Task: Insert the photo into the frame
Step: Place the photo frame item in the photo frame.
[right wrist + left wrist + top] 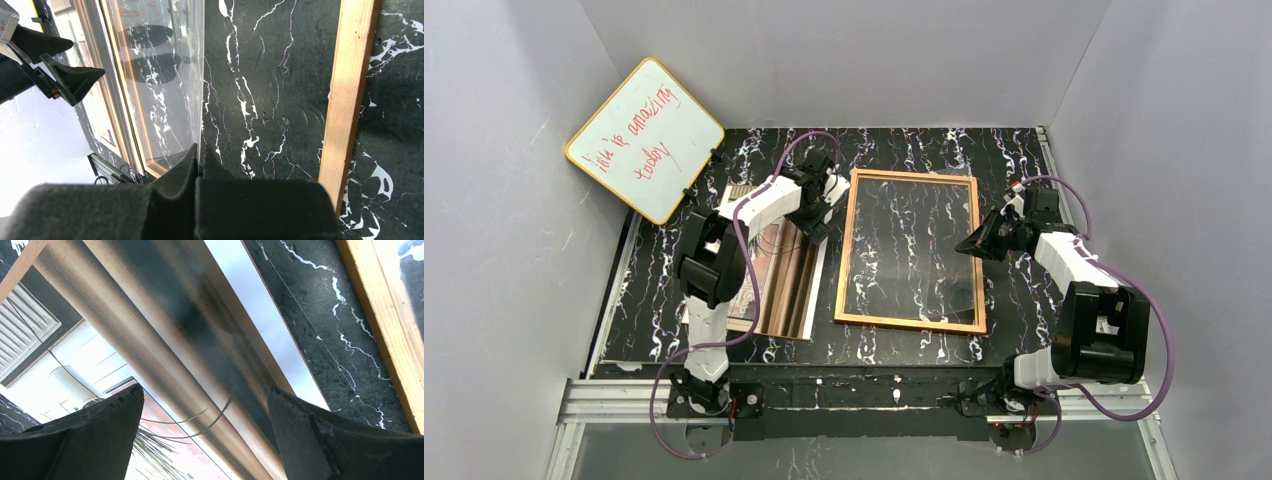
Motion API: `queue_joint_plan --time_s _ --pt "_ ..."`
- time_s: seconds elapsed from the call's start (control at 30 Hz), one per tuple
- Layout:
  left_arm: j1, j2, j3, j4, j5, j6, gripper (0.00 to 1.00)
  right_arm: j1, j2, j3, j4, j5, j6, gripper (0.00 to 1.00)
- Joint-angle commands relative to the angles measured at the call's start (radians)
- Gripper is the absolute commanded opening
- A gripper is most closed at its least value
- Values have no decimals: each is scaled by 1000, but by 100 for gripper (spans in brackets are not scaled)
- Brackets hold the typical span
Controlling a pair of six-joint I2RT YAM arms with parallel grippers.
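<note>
Two arms, one print to slip in.
The right gripper (199,160) is clenched on the edge of the clear pane (165,90), seemingly tilting it up off the frame (910,322), which lies flat mid-table. The left gripper (206,392) hangs released over the photo (789,285), just left of the frame. Best to pinch the photo's edge lightly and feed it flat under the pane.

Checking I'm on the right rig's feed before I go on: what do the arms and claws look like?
Both the left arm and right arm have white link shells between bulky black joints, each with a purple cable looping along it. The left claw and right claw have matte black, wedge-shaped fingers tapering to tips.
</note>
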State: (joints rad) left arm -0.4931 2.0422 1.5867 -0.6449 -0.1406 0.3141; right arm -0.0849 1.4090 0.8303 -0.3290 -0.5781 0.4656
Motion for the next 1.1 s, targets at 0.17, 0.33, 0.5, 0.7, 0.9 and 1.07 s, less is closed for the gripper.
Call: queue_joint_plan --time_s 0.17,0.33,0.5,0.7,0.9,1.07 --pt "-7 21 24 -28 12 -6 91 -8 -19 10 -17 29 -10 1" --pt "-7 19 19 -25 9 -6 91 -9 -37 -22 14 50 18 1" --pt "-7 16 19 -25 9 -4 91 -18 -26 -34 26 63 27 1" --pt "-9 17 19 -25 10 -3 91 -24 -30 -36 71 69 60 1" --pt "-9 22 16 -25 10 -1 91 -24 -30 -58 124 10 64 1" --pt "-14 31 18 -22 20 -7 91 -24 -109 -115 250 -108 81 1"
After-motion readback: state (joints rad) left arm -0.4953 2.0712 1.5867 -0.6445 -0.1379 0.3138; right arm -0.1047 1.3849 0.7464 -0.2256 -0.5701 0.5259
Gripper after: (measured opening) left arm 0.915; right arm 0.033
